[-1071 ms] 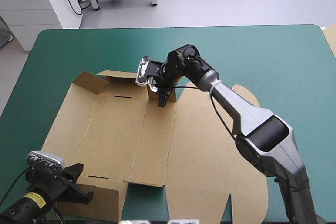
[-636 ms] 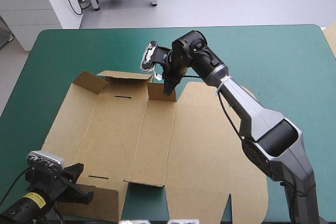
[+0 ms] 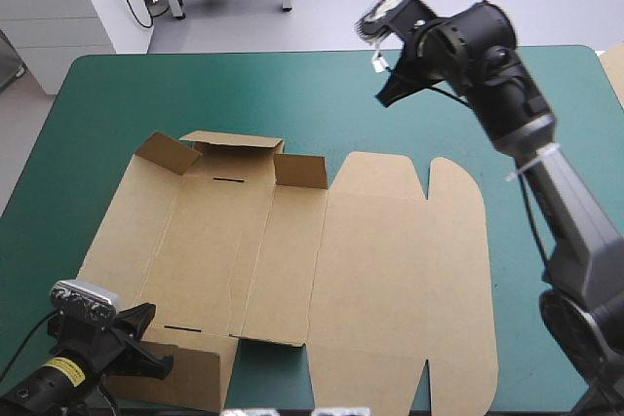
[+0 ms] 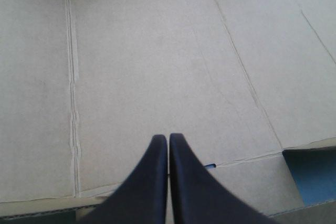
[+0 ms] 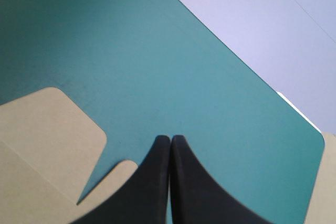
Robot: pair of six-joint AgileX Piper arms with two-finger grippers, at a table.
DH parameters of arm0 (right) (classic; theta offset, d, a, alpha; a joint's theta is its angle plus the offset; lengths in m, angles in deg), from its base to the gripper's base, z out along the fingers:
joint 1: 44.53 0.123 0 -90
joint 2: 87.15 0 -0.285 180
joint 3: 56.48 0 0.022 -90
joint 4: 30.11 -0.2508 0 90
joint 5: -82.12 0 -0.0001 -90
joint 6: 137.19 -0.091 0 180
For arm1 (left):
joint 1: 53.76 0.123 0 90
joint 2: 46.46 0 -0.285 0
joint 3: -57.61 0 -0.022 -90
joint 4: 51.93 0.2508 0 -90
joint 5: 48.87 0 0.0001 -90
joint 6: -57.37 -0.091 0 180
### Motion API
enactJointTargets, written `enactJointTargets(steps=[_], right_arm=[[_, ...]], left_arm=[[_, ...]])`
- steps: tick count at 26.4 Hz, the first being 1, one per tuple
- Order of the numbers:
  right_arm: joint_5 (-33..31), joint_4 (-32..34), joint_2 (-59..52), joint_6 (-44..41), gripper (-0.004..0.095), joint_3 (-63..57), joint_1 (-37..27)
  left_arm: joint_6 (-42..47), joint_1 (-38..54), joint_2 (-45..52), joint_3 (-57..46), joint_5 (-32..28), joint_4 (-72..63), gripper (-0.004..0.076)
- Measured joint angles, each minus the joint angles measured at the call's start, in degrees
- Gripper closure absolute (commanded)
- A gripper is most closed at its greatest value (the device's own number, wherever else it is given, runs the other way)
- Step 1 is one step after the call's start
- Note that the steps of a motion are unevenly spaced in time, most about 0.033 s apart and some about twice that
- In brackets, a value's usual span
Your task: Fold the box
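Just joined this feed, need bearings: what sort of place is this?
Likely a robot test bench: a table with a teal-green cover, one mostly flat brown box on it, plus the robot's left pincer and right pincer.

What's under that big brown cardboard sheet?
The box lies on the teal-green cover, which shows around it and in its cut notches. Anything beneath the board itself is hidden.
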Motion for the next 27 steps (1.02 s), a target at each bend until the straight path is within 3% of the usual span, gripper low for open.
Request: enactJointTargets(steps=[7, 16, 27], right_arm=[[-0.02, -2.05, -17.04, -4.17, 0.0927, -19.48, -11.54], [0.33, -10.46, -38.99, -3.23, 0.0928, -48.76, -28.56], [6.46, -21.79, -49.30, -0.56, 0.0928, -71.01, -32.46]], left_arm=[[0.00, 0.00, 0.00, 0.00, 0.00, 0.00, 0.0731], [0.00, 0.00, 0.00, 0.00, 0.00, 0.00, 0.0731], [0.12, 0.00, -0.05, 3.81, 3.74, 0.35, 0.0731]])
